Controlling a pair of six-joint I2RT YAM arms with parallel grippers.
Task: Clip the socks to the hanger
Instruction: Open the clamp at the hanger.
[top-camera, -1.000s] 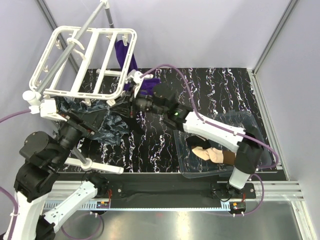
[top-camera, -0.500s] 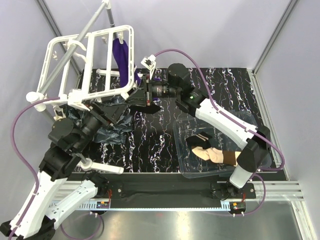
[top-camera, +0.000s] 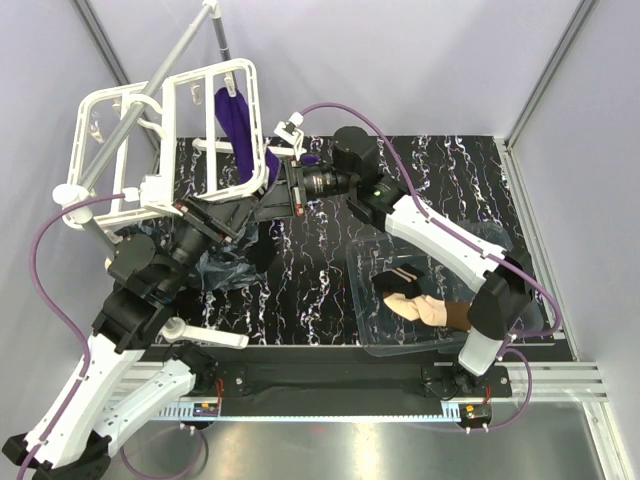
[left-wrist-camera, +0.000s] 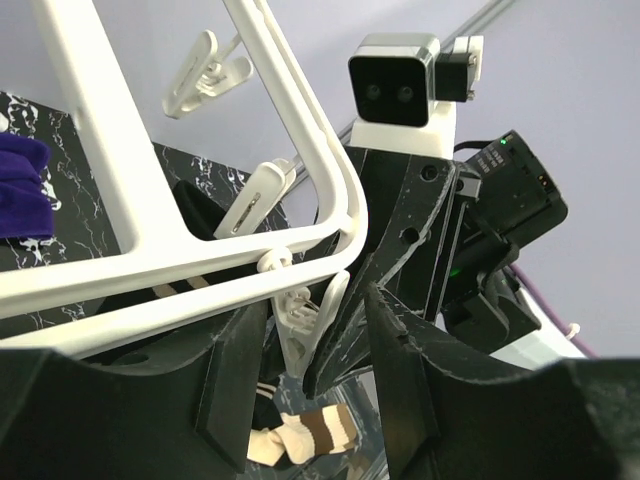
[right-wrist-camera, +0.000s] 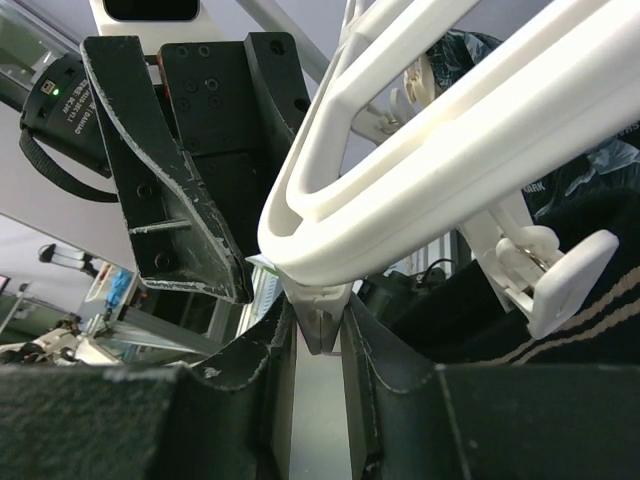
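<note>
The white hanger hangs tilted from the pole at the back left, and a purple sock hangs from its far side. My right gripper is at the hanger's near right corner. In the right wrist view its jaws are pinched on a white clip under the frame. My left gripper is just left of it. It is open around another dangling clip and holds nothing. Beige, black and brown-cuffed socks lie in the bin and also show in the left wrist view.
A clear plastic bin stands at the right front of the black marbled table. The grey metal pole slants over the back left. A dark plastic bag lies under the hanger. Grey walls stand on both sides.
The hanger has swung up and tilted steeper. My left arm has moved right to its near corner. My right gripper has moved a little way to the same corner and closed on a clip.
</note>
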